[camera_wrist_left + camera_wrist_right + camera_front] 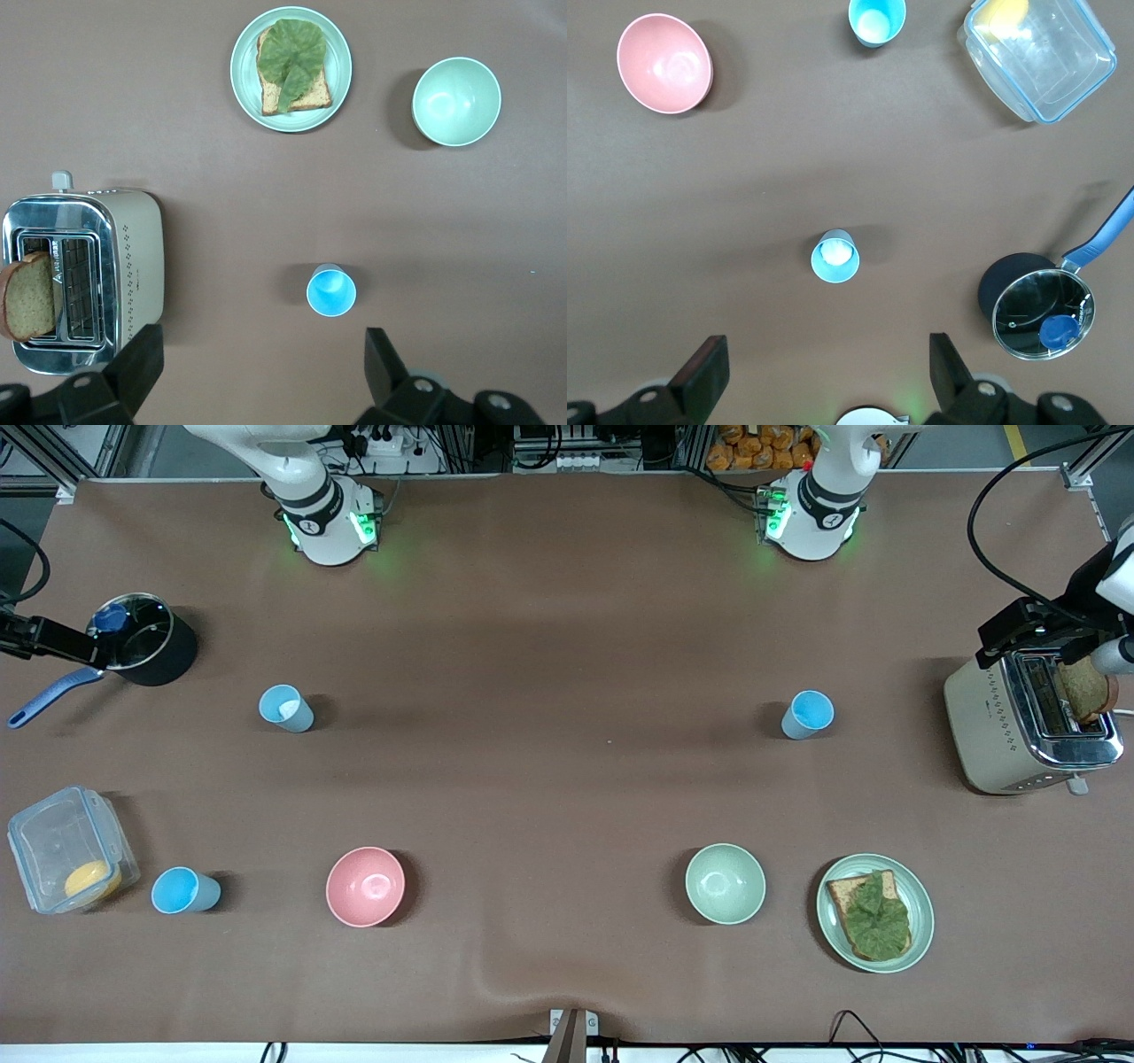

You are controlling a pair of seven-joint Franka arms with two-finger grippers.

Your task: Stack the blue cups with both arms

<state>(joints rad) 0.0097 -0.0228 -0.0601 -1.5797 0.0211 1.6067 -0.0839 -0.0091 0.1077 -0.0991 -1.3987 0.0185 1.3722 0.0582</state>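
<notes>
Brown matting covers the table (567, 797), with both arm bases standing along its robot edge. Three blue cups stand upright on it, well apart. One cup (807, 715) sits toward the left arm's end, near the toaster (1028, 722), which holds a slice of bread (1086, 690) in a slot. A second cup (285, 708) sits toward the right arm's end, near the lidded black pot (142, 640) with its blue handle. The third cup (184, 890) is nearer the front camera, just beside the clear box (69, 849) with a yellow thing inside, and near the pink bowl (365, 886). The green bowl (725, 883) stands beside a plate (875, 912) bearing toast topped with a lettuce leaf.

The left gripper (261, 367) hangs high over the first cup (331, 291), jaws spread wide and holding nothing. The right gripper (828, 372) hangs likewise over the second cup (834, 256), jaws apart and empty. Both cups lie between their gripper's fingers in the wrist views, far below them.
</notes>
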